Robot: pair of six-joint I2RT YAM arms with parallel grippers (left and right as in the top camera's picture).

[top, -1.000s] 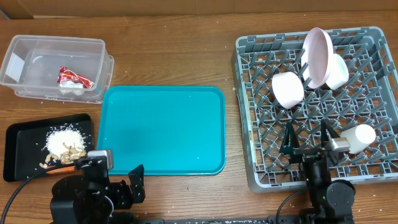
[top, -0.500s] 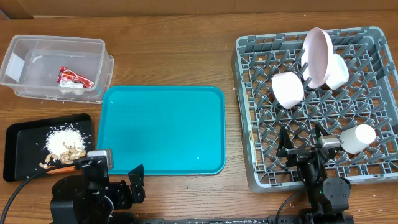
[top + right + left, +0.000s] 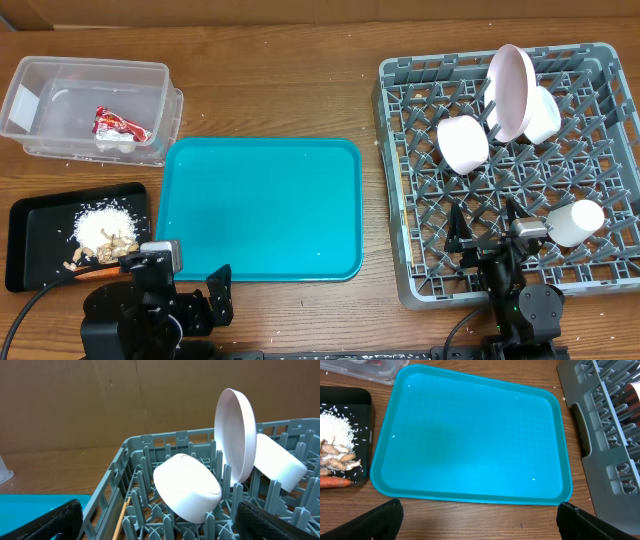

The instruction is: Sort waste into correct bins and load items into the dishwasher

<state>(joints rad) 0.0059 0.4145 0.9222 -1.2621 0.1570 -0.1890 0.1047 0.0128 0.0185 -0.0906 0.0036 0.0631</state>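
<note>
Two hands empty: left hand [image 3: 479, 525] wide, right hand [image 3: 487, 232] wide | wooden tabletop [image 3: 270, 90] crumb-flecked | cardboard wall [image 3: 100, 400] behind dish rack [image 3: 150, 440]

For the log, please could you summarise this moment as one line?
left claw open; right claw open; square grey plastic rack holds round white plate

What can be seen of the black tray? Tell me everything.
The black tray is a flat rectangle with a raised rim, plastic by its look. It lies level on the wooden table at the near left, close beside the teal tray. It holds white rice, tan scraps and an orange carrot.
</note>
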